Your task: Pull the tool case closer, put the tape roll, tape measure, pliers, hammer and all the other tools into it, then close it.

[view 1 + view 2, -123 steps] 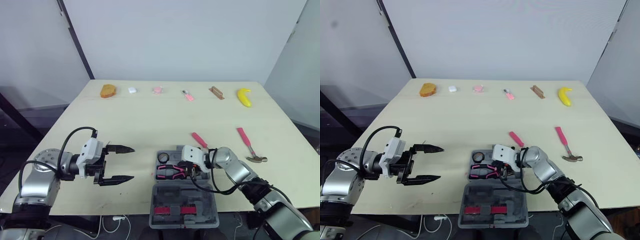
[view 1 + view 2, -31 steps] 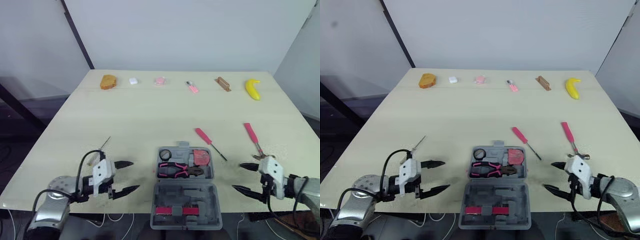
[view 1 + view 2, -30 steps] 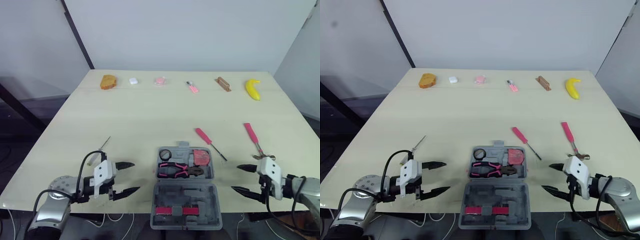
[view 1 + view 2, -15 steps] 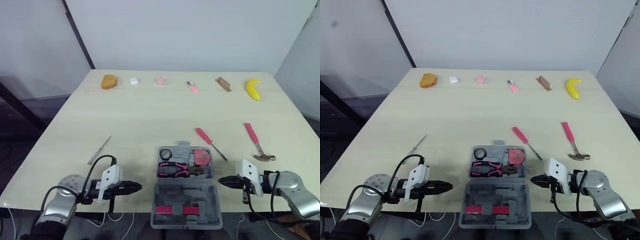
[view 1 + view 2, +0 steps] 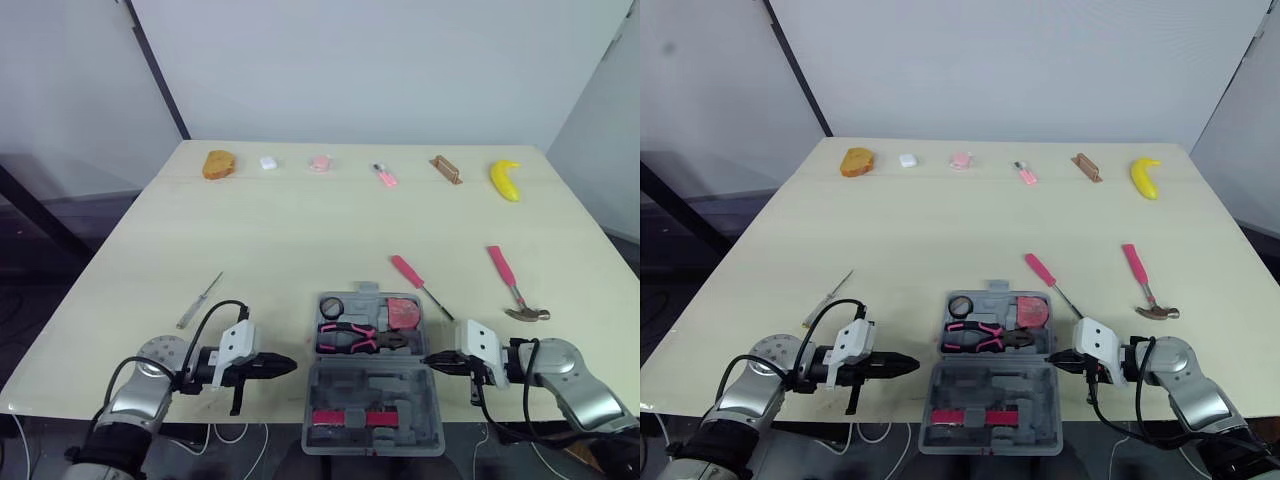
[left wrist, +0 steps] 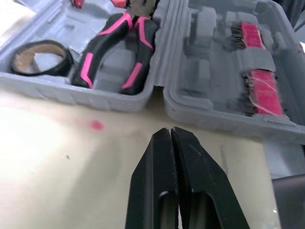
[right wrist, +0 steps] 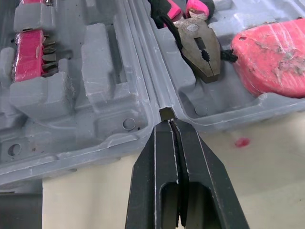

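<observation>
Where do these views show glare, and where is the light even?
Left wrist view: bright glare washes the table beside the tool case. Right wrist view: small glints on the pink tape measure. Left eye view: soft, even light, only faint shadows by the hammer and banana.

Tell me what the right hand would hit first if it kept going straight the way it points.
Probably the tool case, at the hinge notch between its two halves; the shut right hand aims straight at it from close by.

The tool case (image 5: 372, 388) fills the gap between left claw (image 5: 290, 364) and right claw (image 5: 428, 359).
</observation>
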### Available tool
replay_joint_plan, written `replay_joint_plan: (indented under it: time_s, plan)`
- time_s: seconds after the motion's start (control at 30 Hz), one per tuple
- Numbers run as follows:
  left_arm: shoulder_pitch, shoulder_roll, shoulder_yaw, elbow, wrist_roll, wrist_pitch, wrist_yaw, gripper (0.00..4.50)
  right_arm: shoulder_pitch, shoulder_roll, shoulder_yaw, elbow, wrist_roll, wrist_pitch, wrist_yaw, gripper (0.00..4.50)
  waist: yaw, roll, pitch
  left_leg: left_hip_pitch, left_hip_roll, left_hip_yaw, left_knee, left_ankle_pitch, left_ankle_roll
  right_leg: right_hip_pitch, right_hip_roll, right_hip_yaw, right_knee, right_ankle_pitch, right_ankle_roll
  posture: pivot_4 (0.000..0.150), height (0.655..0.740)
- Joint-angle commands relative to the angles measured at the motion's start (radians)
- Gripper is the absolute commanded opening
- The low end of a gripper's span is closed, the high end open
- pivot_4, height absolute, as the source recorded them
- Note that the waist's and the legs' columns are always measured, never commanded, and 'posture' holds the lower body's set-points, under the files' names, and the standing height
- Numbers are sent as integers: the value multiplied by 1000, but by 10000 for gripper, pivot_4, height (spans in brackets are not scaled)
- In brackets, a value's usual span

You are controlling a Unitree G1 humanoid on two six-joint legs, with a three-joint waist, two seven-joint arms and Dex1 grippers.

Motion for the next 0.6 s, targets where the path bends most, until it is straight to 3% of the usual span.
replay_joint_plan:
  time_s: [0.03, 0.6]
  plan:
    - [-20, -1, -7, 17, -2, 0, -17, 1192, -6, 15, 11, 2, -6, -23, -4, 0, -1, 0, 0, 0, 0, 0, 0, 0, 0, 0, 0, 0, 0, 0, 0, 1500, 7400]
    - [-95, -49, -55, 142, 46, -11, -25, 1192, -28, 50, 17, 46, -31, -54, -3, 0, -2, 0, 0, 0, 0, 0, 0, 0, 0, 1, 1, -1, 0, 0, 0, 1500, 7400]
